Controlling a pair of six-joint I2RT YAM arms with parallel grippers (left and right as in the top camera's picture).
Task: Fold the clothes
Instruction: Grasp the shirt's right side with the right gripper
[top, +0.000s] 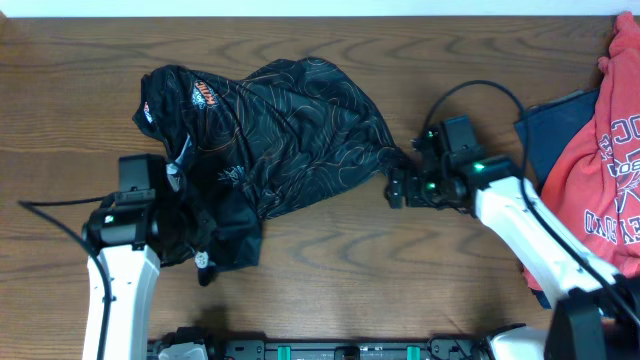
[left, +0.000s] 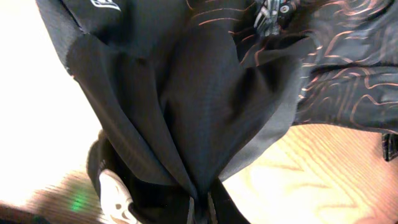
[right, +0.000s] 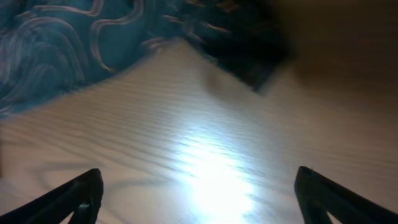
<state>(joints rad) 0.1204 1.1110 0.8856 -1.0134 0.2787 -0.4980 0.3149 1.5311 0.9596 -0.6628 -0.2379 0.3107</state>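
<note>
Wood-grain table (top: 330, 262), crumpled contour-lined black jersey (top: 290, 130)

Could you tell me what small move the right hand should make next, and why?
Probably ease the open right hand forward onto the right tip of the crumpled black orange-lined jersey and close. The left hand already pinches bunched fabric, so a second hold would let them spread it flat.

Running white links on left arm (top: 120, 290) and right arm (top: 530, 225), black wrist housings (top: 455, 135) glowing green LEDs (top: 478, 166), trailing looped black cables (top: 480, 88); right gripper (right: 199, 174) showing dark tapered fingers (right: 74, 199).
</note>
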